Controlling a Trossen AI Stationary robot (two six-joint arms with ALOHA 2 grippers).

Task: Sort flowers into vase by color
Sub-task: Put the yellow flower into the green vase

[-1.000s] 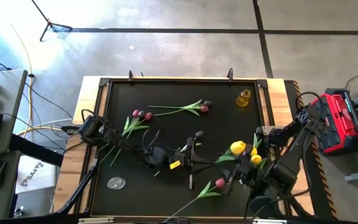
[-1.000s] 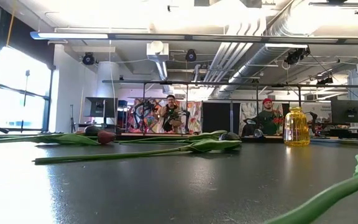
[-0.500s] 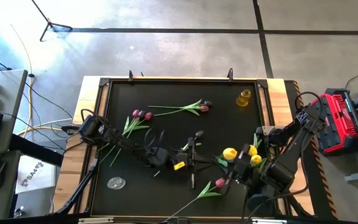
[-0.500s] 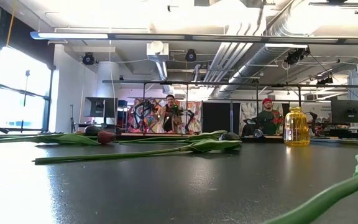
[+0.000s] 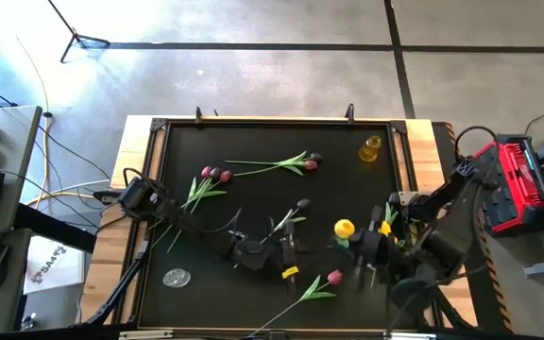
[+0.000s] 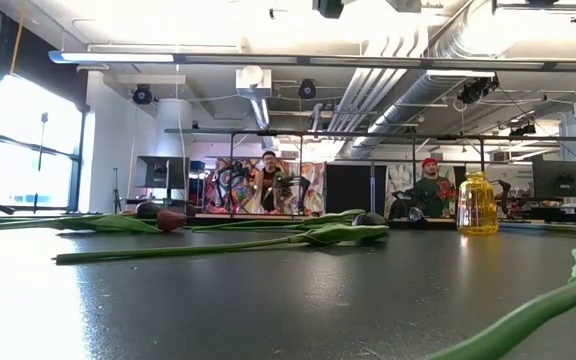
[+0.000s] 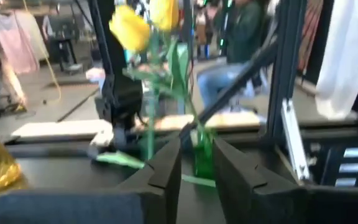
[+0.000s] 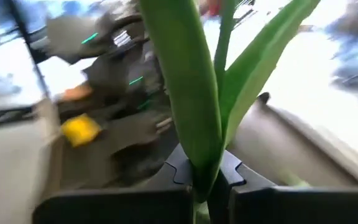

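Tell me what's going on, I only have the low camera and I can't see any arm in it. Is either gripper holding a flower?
Observer: Yes. The right gripper is shut on the stem of a yellow tulip; its wrist view shows the stem and leaves rising from between the fingers.
Operator: And the left one?
Observer: The left gripper has its fingers parted, and the green vase beyond them shows in the gap.
Operator: Where on the table is this?
Observer: From above, the two grippers face each other right of the middle of the table, nearer the front edge, well apart from the yellow vase at the far right.
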